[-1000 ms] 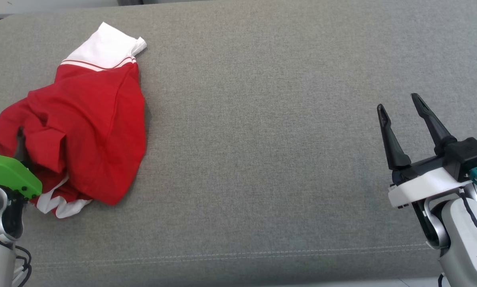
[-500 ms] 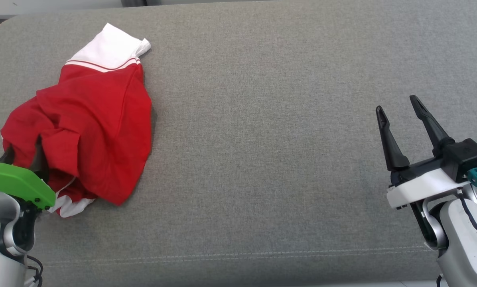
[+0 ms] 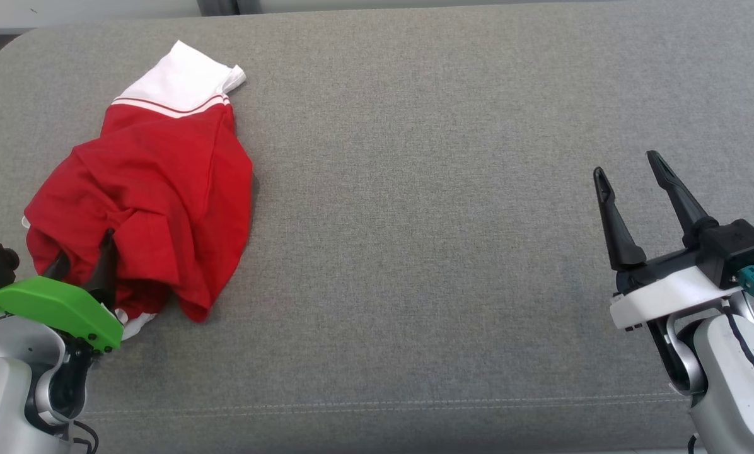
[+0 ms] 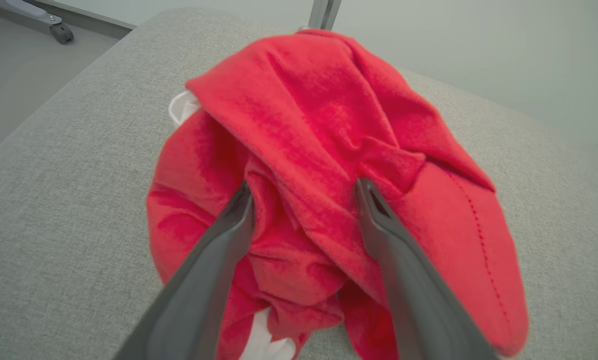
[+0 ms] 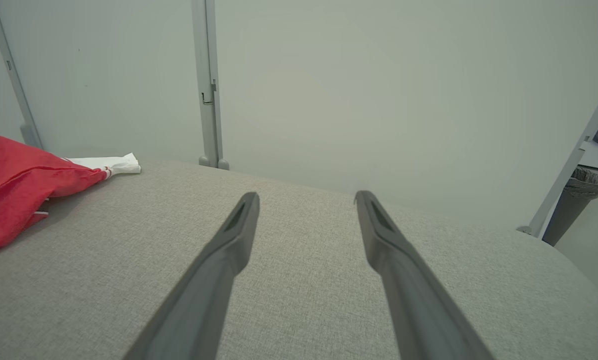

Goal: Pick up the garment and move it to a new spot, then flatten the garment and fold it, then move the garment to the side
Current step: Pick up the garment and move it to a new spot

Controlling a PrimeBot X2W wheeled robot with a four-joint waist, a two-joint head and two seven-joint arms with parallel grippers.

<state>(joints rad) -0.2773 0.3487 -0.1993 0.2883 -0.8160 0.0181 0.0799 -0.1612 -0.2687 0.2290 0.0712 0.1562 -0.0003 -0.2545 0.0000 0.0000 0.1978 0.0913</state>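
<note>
The left gripper (image 3: 84, 248) stands with its two dark fingers spread wide, pushed into the near left part of the red garment (image 3: 162, 183). In the left wrist view a bunched fold of red cloth lies between the fingers and rises over their tips, but the fingers have not come together on it, so the cloth is straddled and not pinched. The right gripper (image 3: 626, 164) hovers over the bare right part of the grey cushion (image 3: 415, 221), its jaws also wide apart and holding nothing, well away from the garment.

The garment lies crumpled at the left end of the cushion, with its white band (image 3: 175, 79) pointing to the far edge and a strip of white hem (image 3: 134, 323) just showing at its near end, beside the green cover (image 3: 55, 306) on the left wrist.

Compared with a second ago, the whole head view has shifted a little, so the camera has moved. Even so, the left gripper has pushed further in under the cloth: before, its fingers sat at the garment's left edge, and now they are deeper among the folds. The garment is more bunched, narrower at its near end, and less of the white hem shows. The right gripper keeps the same place and the same wide spread.
</note>
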